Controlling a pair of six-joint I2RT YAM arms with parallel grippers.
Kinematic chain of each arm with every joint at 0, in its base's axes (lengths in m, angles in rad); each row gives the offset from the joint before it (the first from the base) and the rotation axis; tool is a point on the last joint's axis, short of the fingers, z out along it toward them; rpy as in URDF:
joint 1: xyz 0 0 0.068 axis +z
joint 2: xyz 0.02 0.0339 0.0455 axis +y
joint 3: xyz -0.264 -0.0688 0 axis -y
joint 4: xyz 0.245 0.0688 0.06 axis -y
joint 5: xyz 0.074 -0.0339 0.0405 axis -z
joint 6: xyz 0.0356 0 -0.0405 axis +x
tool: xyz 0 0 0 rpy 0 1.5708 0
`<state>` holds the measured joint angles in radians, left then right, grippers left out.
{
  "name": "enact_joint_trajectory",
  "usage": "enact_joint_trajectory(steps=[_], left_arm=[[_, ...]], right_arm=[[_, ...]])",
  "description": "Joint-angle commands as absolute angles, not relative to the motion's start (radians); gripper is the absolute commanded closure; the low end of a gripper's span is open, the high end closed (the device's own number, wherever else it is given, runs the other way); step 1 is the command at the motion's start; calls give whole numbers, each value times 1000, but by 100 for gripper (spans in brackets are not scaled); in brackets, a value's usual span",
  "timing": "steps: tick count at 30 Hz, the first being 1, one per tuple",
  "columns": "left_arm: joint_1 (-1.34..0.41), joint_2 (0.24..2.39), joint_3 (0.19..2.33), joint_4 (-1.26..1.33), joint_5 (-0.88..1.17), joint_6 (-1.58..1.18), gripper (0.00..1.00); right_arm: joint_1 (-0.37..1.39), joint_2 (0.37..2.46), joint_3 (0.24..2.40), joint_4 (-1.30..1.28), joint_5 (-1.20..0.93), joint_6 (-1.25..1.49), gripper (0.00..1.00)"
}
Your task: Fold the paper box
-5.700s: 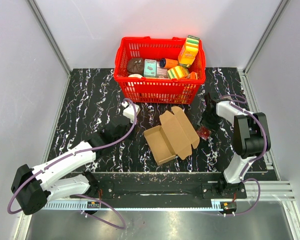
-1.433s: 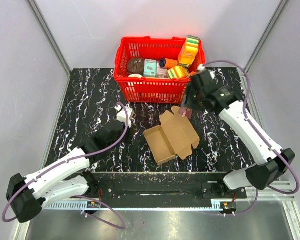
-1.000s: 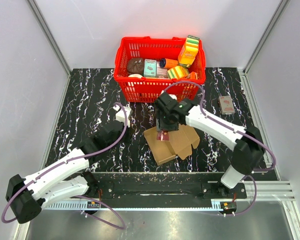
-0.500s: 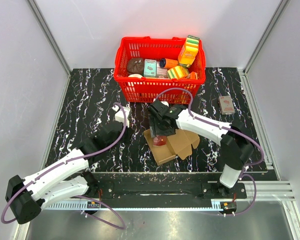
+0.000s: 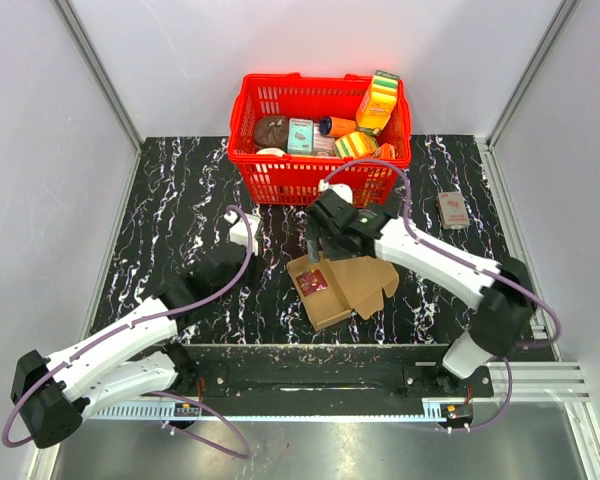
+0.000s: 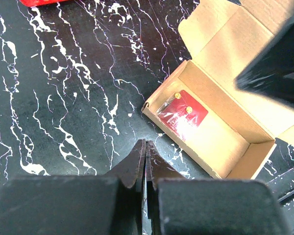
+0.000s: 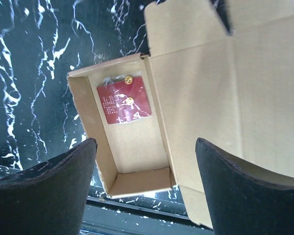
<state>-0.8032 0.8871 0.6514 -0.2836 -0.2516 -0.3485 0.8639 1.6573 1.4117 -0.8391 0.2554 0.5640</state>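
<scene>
Red packet [image 5: 312,282] lies inside the paper box [image 5: 363,280]

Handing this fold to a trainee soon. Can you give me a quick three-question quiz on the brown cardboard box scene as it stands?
1. True or false: the small flat red packet lies inside the tray of the plain brown corrugated cardboard box.
2. Which stands open? A) left gripper B) right gripper C) both
3. Fill in: the box's lid is ____ (open or shut).
Key: 1 true; 2 B; 3 open.
</scene>
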Motion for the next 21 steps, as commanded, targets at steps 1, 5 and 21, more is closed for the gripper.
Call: enact_joint_trajectory(steps=[1,5,21], left_arm=[[-799,893,655,-238,-268,-361,99],[-799,920,669,-224,-267,-351,96],[-756,910,657,-156,-134,-339,94]], right_arm=[[838,1407,1362,-855,428,600,12],[721,1200,1229,-790,407,624,15],[312,1157,973,-448,-276,301,8]])
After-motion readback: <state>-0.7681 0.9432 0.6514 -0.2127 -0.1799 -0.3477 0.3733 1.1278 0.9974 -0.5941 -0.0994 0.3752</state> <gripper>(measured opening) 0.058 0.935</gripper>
